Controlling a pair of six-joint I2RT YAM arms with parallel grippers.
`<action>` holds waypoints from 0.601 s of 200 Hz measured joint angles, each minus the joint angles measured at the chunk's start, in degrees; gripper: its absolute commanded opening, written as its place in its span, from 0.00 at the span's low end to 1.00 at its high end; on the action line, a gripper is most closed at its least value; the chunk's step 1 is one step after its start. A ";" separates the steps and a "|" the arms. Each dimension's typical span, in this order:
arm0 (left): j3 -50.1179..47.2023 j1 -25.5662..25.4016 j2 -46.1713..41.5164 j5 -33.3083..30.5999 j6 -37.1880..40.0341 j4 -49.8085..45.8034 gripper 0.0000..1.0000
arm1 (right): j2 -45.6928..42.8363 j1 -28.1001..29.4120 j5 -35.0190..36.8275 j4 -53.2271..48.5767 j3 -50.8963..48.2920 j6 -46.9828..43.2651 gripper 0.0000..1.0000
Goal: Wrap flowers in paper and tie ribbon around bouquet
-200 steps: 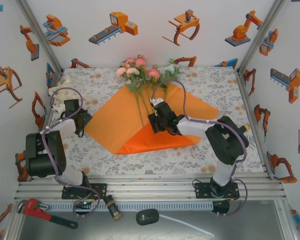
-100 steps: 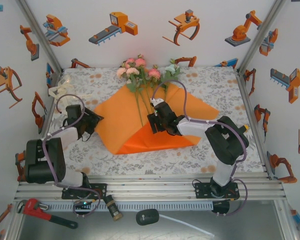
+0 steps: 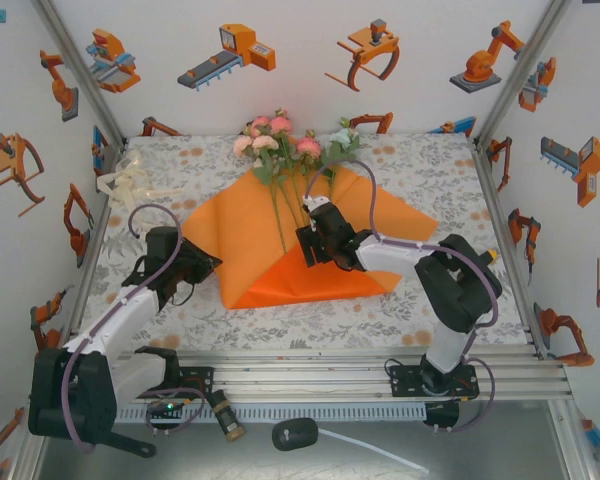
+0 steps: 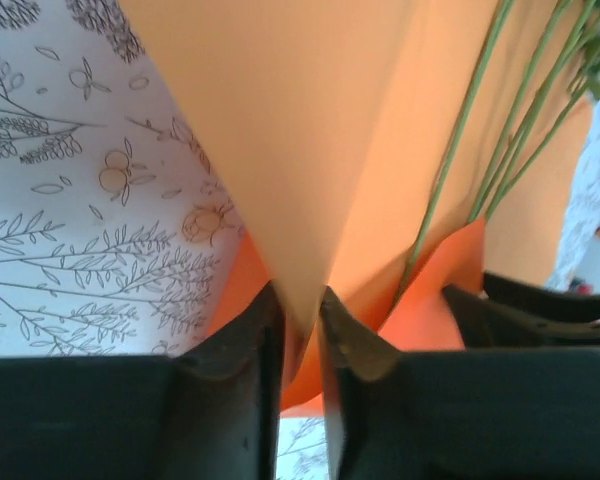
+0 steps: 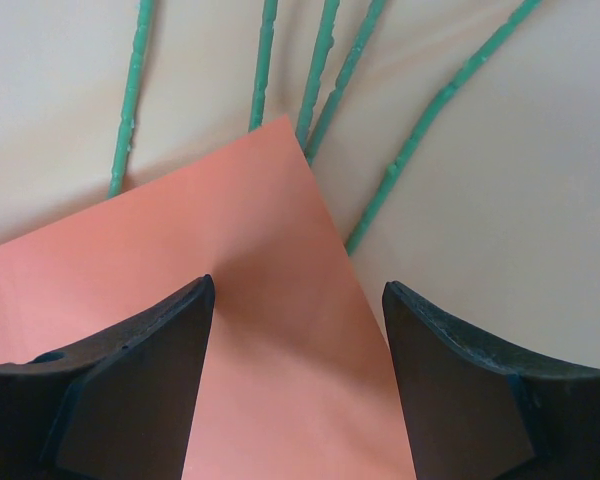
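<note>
The orange paper (image 3: 380, 215) lies spread on the table, its near corner folded up over the stems. The flowers (image 3: 280, 140) rest with pink and cream heads past the paper's far edge. My left gripper (image 3: 212, 263) sits at the paper's left corner, and in the left wrist view its jaws (image 4: 300, 305) are shut on a lifted peak of the paper (image 4: 310, 120), with green stems (image 4: 460, 130) to the right. My right gripper (image 3: 308, 243) stands open over the folded flap (image 5: 240, 240), whose tip points at several stems (image 5: 263, 60). The ribbon (image 3: 122, 186) lies bunched at the table's far left.
A patterned tablecloth (image 3: 430, 170) covers the table, with a yellow-and-black tool to the right of the paper. Aluminium frame posts rise at both far corners. A black mallet (image 3: 294, 433) with a white handle lies below the front rail.
My left gripper has swung right and nearer to the paper's left corner and shut on it, drawing that corner inward. The right gripper has hardly moved.
</note>
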 measured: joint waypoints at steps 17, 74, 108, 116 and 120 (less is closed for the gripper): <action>0.00 -0.35 0.02 -0.55 -0.35 -1.20 0.09 | -2.73 0.26 0.96 -1.97 0.00 0.26 0.64; 2.62 -0.57 2.62 -1.92 -1.18 -2.40 0.06 | -15.67 9.01 3.21 -6.34 -2.89 2.23 0.58; 4.09 -0.81 4.87 -1.90 -1.84 -2.40 0.06 | -16.96 16.09 -1.92 -7.21 -5.75 4.83 0.47; 4.09 -0.81 5.22 -1.90 -2.03 -2.43 0.06 | -16.24 16.74 -2.73 -7.13 -6.16 5.42 0.47; 4.09 -0.81 5.35 -1.90 -2.16 -2.45 0.06 | -15.76 16.94 -2.89 -7.13 -6.32 5.62 0.47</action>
